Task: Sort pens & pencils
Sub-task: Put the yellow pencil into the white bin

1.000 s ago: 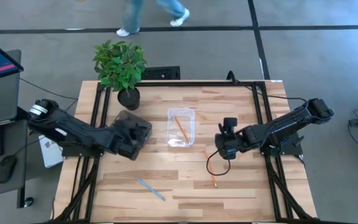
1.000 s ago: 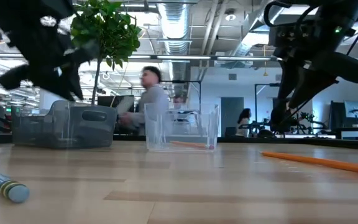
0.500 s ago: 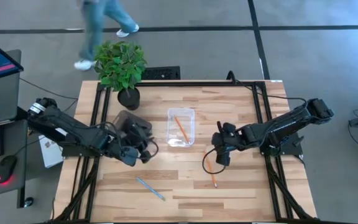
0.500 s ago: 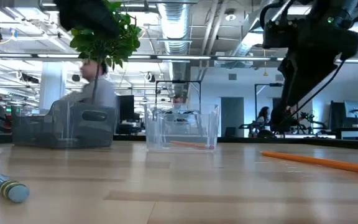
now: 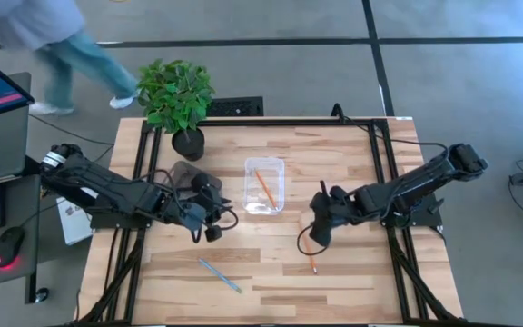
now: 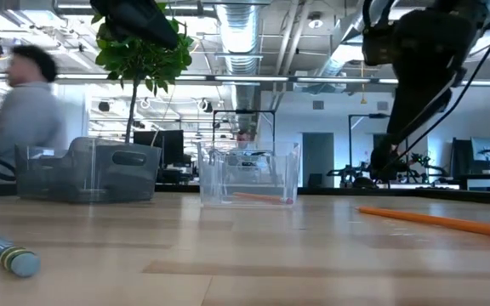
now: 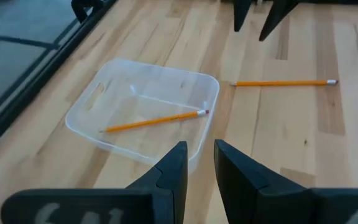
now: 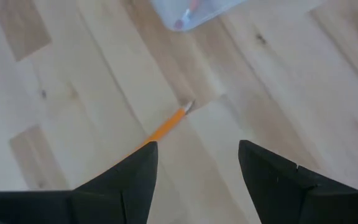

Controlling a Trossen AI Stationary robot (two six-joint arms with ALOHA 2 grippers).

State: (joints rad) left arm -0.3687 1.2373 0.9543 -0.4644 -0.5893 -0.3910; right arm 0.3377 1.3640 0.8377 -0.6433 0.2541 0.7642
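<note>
One pencil [image 5: 264, 188] lies in the clear tray [image 5: 279, 165]. Below the open right end effector [image 5: 319, 235] lies another [image 5: 308, 251]; the blue pencil [image 5: 219, 275] remains near the empty, narrowly parted left end effector [image 5: 212, 229].

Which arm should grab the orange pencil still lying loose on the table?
Right. Its tool is open directly over that orange pencil. The left tool is nearer the clear tray.

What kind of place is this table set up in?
Probably an open-plan robotics lab or office: exposed ceiling ducts and desks with monitors run behind the wooden table, and a person walks past on the grey floor.
</note>
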